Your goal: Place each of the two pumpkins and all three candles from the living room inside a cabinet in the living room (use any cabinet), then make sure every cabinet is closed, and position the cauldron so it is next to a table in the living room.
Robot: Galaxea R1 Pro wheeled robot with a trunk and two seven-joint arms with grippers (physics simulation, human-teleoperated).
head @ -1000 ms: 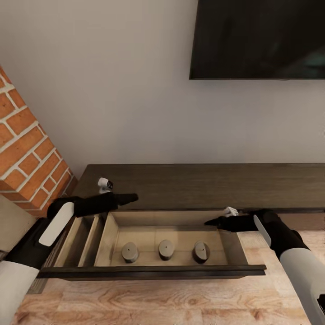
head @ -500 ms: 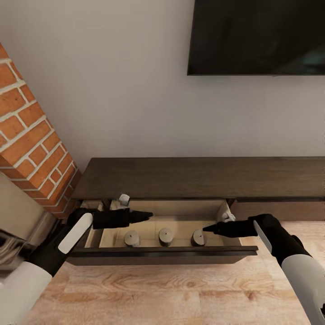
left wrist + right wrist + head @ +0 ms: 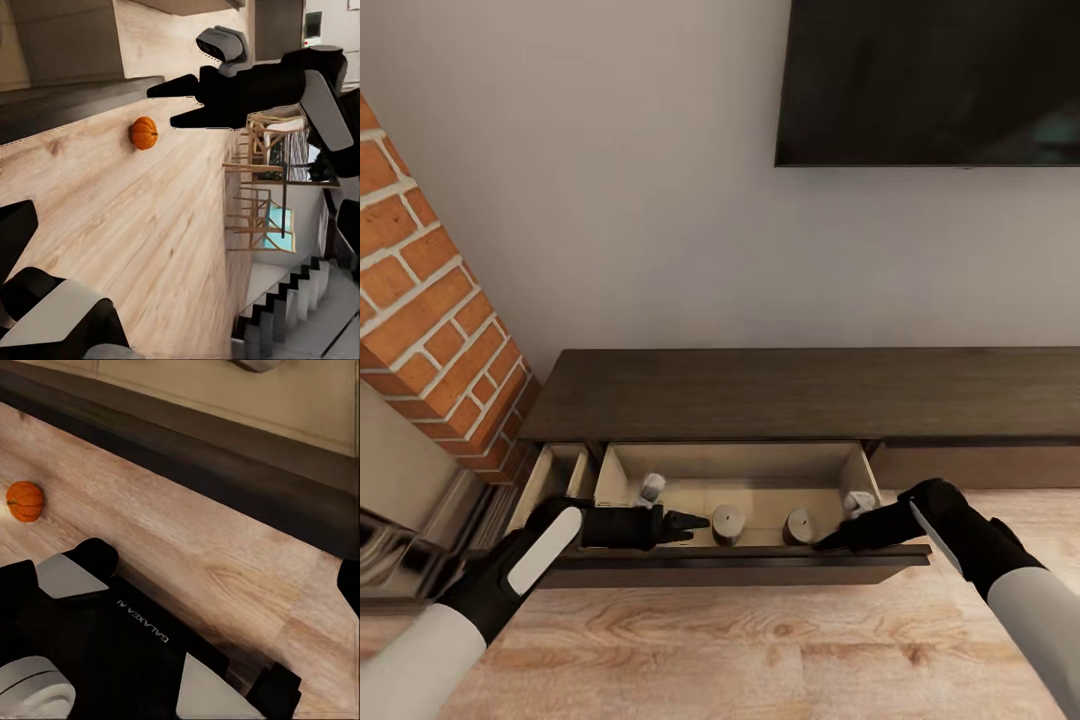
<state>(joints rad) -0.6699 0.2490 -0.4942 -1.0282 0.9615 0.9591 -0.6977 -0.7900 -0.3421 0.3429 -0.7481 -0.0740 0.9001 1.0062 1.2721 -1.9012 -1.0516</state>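
Observation:
The cabinet (image 3: 800,395) is a low dark-brown console, and its left drawer (image 3: 740,570) is pulled out. Three candles (image 3: 727,522) (image 3: 797,524) stand on the drawer's tan floor. My left gripper (image 3: 698,521) reaches in from the left just above the front panel and covers the drawer's left part. My right gripper (image 3: 826,545) is at the front panel's right end, touching or nearly touching its top edge. In the left wrist view the right gripper (image 3: 174,105) has its fingers spread. One orange pumpkin (image 3: 143,133) (image 3: 25,501) lies on the wooden floor in front of the console. The cauldron is out of view.
A brick column (image 3: 420,300) stands at the left and a dark TV (image 3: 930,80) hangs on the wall above the console. Wooden floor (image 3: 760,650) runs in front. Chairs (image 3: 259,195) and stairs lie farther off. My base (image 3: 112,637) is close to the drawer.
The head view shifted early on. Both grippers have dropped toward the drawer's front panel. The left one now hides the leftmost candle.

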